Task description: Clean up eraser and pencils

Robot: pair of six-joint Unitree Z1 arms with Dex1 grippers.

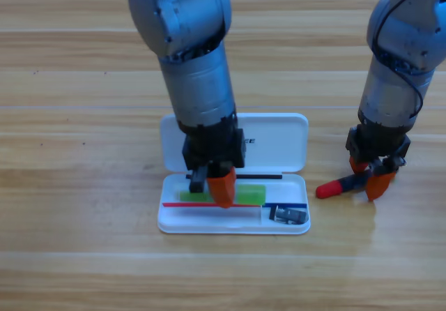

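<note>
The left claw (214,185) hangs over the open white case (233,217) mid-desk, clamped on the green pencil (251,194), which is held level above the long compartment. The eraser (288,215) sits in the small compartment at the case's 4 o'clock corner. At the case's 3 o'clock, the right claw (369,175) is half open around the black, red-ended pencil (334,187) on the wooden desk (77,241).

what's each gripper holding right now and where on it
The left gripper holds the green pencil around its middle, over the white case. The right gripper is half open around the black pencil near its right end.
</note>
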